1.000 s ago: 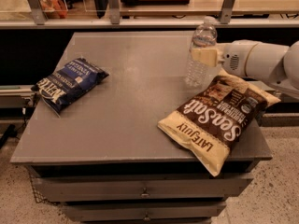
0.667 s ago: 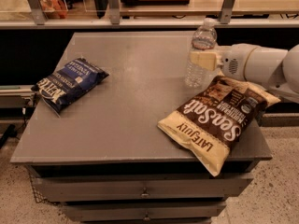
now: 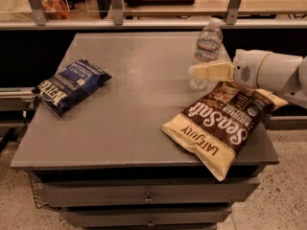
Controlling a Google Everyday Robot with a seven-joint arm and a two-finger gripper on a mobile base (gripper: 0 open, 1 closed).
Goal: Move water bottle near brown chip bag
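Observation:
The water bottle [image 3: 207, 47] stands upright on the grey table [image 3: 134, 104] at the back right, just behind the top edge of the brown chip bag [image 3: 223, 123], which lies flat at the front right. My gripper [image 3: 207, 72] reaches in from the right at the bottle's lower half. Its near cream finger [image 3: 211, 71] crosses in front of the bottle and sits a little toward the camera from it. The far finger is hidden behind the bottle. The jaws look open around the bottle.
A dark blue chip bag [image 3: 69, 85] lies at the table's left edge. A metal rail and shelf [image 3: 144, 23] run behind the table. My white arm [image 3: 273, 71] extends off the right side over the brown bag's corner. Drawers sit below the tabletop.
The near finger has dropped from the bottle's label band to its lower half and come toward the camera. The arm has shifted slightly down. The bottle stays upright in the same spot.

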